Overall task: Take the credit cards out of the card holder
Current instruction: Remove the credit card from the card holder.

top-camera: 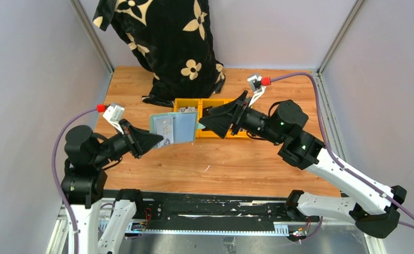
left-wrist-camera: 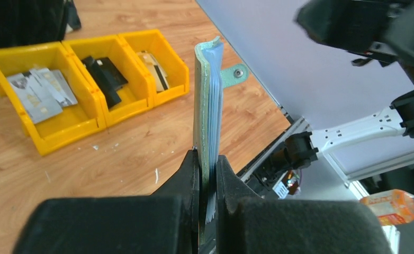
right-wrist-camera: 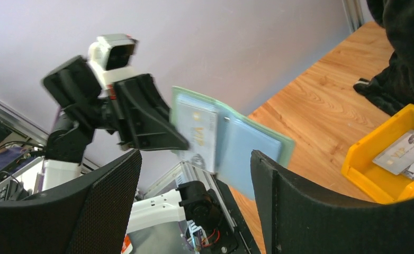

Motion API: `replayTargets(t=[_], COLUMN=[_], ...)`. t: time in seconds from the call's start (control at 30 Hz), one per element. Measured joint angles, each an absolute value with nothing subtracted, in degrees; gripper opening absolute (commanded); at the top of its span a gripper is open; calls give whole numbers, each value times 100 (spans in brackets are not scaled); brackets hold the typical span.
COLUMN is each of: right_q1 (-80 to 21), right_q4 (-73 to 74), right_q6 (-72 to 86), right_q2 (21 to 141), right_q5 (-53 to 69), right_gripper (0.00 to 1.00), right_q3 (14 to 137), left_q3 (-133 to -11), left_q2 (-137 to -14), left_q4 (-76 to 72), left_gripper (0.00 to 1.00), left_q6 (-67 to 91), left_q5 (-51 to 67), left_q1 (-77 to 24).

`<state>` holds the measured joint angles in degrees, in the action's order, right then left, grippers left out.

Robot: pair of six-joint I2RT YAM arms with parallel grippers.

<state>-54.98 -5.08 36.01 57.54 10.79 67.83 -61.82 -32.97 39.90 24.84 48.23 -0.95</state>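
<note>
My left gripper [top-camera: 159, 139] [left-wrist-camera: 207, 160] is shut on the lower edge of the sage-green card holder [top-camera: 174, 128] [left-wrist-camera: 207, 100], held open in the air above the table. Its pale blue inside [right-wrist-camera: 247, 153] faces my right gripper. A pale silver credit card [right-wrist-camera: 197, 131] sits in its left pocket. The snap tab [left-wrist-camera: 234, 73] sticks out at the far end. My right gripper [top-camera: 204, 123] [right-wrist-camera: 196, 155] is open, just off the holder's right edge, with nothing between its fingers. More credit cards lie in the yellow bins: silver ones [left-wrist-camera: 39, 93], black ones [left-wrist-camera: 106, 74] and a tan striped one [left-wrist-camera: 154, 69].
A row of three yellow bins [top-camera: 218, 133] [left-wrist-camera: 169, 82] [right-wrist-camera: 359, 159] stands on the wooden table just behind the grippers. A black cloth with cream flowers [top-camera: 168, 42] hangs at the back. Grey walls close in both sides. An orange bottle [left-wrist-camera: 395, 203] lies off the table.
</note>
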Motion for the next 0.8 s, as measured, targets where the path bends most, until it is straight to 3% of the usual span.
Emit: replayTargets(t=[0.3,0.57,0.8], right_q1=[-5518,-5800,-6016], right_q4=[-434,-489,-913], right_q6=[3664,3662,3715], right_q2=[6099,6097,6189], right_q5=[1422,1597,2119], right_gripper=[77,62,63], right_q3=[6783,6777,6737], left_q3=[-6615,-6840,-6847], left_q2=[-2753,-2869,-2941], left_q4=[4357,4606,4661], left_gripper=[0,0,0], left_q6=[2370,2390,2471], left_q5=[4661,4639,4829], left_q1=[-95,-95,-95])
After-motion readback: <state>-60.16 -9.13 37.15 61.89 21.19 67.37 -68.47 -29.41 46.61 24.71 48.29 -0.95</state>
